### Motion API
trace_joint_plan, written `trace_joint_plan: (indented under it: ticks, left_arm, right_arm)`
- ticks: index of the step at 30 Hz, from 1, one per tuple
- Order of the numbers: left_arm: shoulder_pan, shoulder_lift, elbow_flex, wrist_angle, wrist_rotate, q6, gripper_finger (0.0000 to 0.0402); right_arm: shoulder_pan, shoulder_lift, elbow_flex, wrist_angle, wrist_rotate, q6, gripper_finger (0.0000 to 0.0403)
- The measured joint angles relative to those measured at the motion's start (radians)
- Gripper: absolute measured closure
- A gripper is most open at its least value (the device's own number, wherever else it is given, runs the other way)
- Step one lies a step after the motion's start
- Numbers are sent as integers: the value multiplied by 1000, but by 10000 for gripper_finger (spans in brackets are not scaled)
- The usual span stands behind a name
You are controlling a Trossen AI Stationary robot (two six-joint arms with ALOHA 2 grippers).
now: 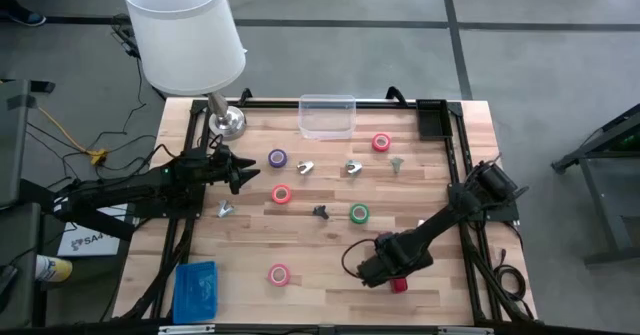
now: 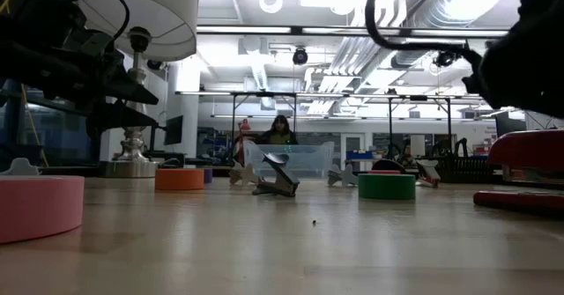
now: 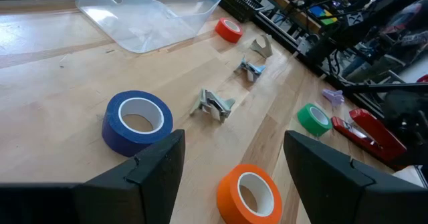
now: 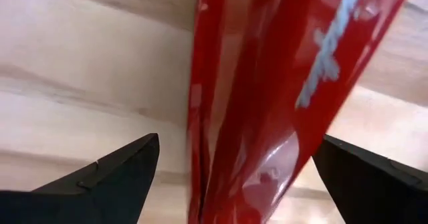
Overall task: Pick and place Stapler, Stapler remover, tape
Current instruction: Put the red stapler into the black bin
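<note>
The red stapler lies near the table's near right edge; only its end shows under my right gripper. That gripper points down over it, open, with one finger on each side of the stapler and a gap on both sides. The stapler also shows in the low view. My left gripper is open and hovers at the table's left, near the purple roll and a pink roll. A green roll, a red roll and another pink roll lie flat. Several claw-shaped staple removers lie scattered.
A clear plastic container sits at the far edge, in the middle. A lamp with a white shade stands on its metal base at the far left. A blue object lies at the near left corner. A person sits beyond the table.
</note>
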Motion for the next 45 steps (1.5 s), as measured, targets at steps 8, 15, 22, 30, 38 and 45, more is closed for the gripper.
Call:
trace_joint_plan:
  ticks: [8,15,22,30,38,45]
  left_arm:
    - [0,0,0,0,0,0,151]
    - [0,0,0,0,0,0,151]
    - [0,0,0,0,0,0,151]
    - [0,0,0,0,0,0,151]
    - [0,0,0,0,0,0,151]
    - [0,0,0,0,0,0,151]
  right_arm:
    - [-34,-4,-89,167,-58,-22,27]
    - [-41,-4,-92,136,-53,-40,28]
    - [-41,-4,-97,135,-46,-32,62]
    - [-47,-5,-126,180,-26,-21,155]
    - [-53,-3,-126,164,6,-3,202]
    - [-52,-16,-128,161,23,-19,202]
